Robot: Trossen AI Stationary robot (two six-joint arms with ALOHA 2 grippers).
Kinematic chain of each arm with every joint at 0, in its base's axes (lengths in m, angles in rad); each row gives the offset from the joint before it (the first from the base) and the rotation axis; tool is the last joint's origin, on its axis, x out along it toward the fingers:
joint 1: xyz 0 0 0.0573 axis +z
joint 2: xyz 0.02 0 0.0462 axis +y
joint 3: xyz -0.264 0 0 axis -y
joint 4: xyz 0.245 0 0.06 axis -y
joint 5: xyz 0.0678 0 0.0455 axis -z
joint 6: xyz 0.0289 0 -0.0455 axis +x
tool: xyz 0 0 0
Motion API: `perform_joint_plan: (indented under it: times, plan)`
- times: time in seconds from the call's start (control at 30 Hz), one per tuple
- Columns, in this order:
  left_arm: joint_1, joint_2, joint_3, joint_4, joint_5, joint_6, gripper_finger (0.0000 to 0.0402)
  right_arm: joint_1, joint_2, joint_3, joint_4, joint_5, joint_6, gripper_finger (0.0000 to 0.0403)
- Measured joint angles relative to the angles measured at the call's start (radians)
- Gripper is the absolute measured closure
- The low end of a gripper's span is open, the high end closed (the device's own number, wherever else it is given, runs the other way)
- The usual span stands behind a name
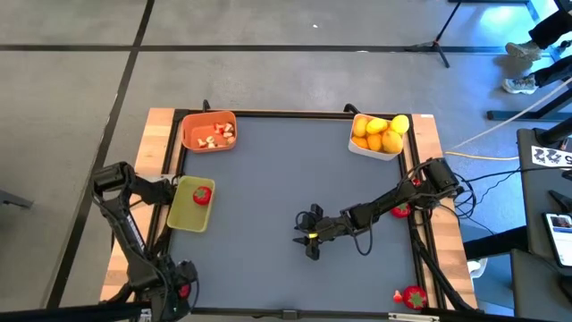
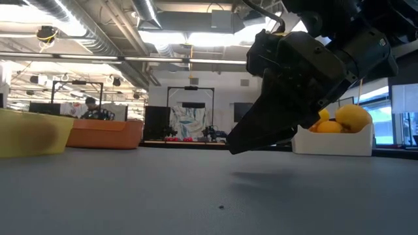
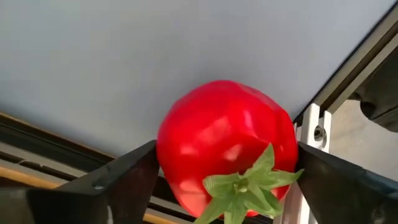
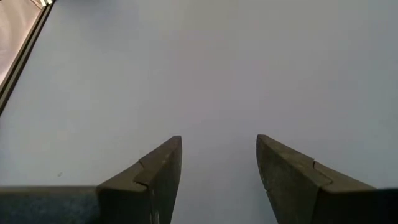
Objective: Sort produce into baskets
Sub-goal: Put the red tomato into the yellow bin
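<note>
Left hand (image 3: 227, 186), spread wide, brackets a red tomato (image 3: 227, 146), probably to carry; right hand (image 4: 219, 163) hovers half-open, empty, over the surface (image 4: 199, 62).

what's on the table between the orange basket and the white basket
Nothing: in the high view, bare grey table separates the orange basket and white basket.

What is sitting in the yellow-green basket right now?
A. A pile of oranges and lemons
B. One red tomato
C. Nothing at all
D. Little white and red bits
B. Seen from above, the yellow-green basket at the table's left edge holds one red tomato; the citrus fruits are in the white basket.
</note>
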Motion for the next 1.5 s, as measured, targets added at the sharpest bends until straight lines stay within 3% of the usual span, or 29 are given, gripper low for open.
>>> perform_joint_plan:
  times: [0.3,0.5,0.83,1.3,1.5]
  plan:
    - [0.002,-0.002,0.0,0.002,0.001,-0.047,0.0126,0.0,0.0,0.0,-0.001,0.001,0.0,0.0196]
    - [0.011,-0.042,0.027,-0.016,-0.002,-0.069,0.0118,0.001,0.0,0.0,-0.003,0.002,0.0,0.0196]
    - [0.061,-0.191,0.109,-0.293,-0.145,-0.109,0.0115,0.0,0.0,0.0,-0.002,0.003,-0.002,0.0196]
    - [0.267,-0.344,0.119,-0.681,-0.257,-0.049,0.0115,0.0,0.0,0.0,-0.002,0.003,-0.003,0.0196]
    - [0.374,-0.352,0.05,-0.689,-0.26,-0.035,0.0115,0.0,0.0,0.0,-0.002,0.003,-0.003,0.0196]
